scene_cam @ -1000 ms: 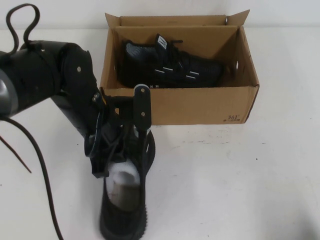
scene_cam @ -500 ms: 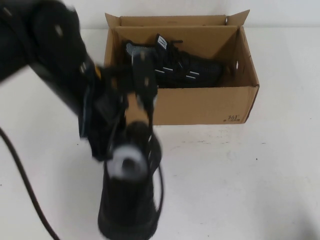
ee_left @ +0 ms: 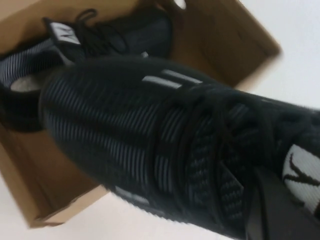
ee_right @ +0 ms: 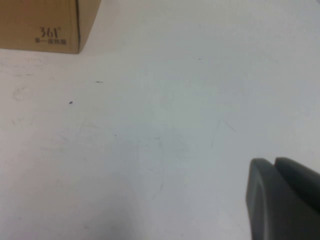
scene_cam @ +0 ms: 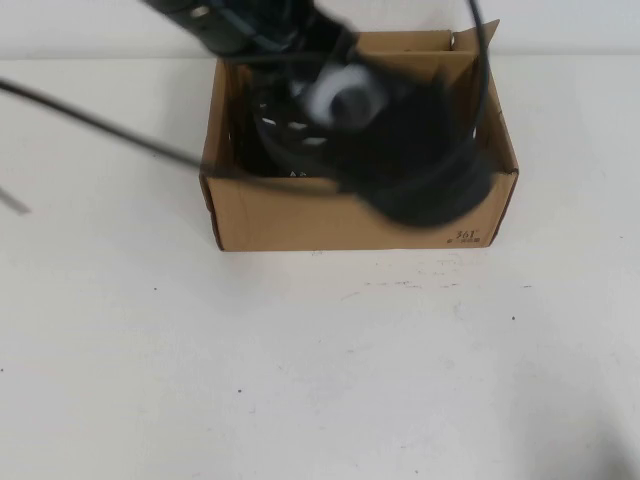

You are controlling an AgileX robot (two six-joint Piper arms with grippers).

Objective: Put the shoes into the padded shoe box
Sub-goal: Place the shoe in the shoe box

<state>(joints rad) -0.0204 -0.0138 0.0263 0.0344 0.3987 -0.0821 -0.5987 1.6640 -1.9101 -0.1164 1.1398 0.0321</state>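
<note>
My left gripper [scene_cam: 300, 45] is shut on a black knit sneaker [scene_cam: 420, 165] and holds it above the brown cardboard shoe box [scene_cam: 300, 215], heel towards the box's right front corner. White paper stuffing [scene_cam: 345, 100] shows in its opening. In the left wrist view the held sneaker [ee_left: 150, 140] fills the picture, one finger [ee_left: 280, 210] against its tongue. The other sneaker [ee_left: 115, 35] lies inside the box [ee_left: 30, 180], partly hidden in the high view [scene_cam: 275, 135]. My right gripper [ee_right: 274, 162] is shut and empty over bare table, out of the high view.
The white table [scene_cam: 320, 360] spreads in front of the box. The box's "361" corner [ee_right: 50, 32] shows in the right wrist view, some way from my right gripper. Dark cables [scene_cam: 100, 120] of the left arm cross the back left.
My left arm has lifted the sneaker from the table in front of the box and swung it up and back to over the box. The table in front is now bare.
</note>
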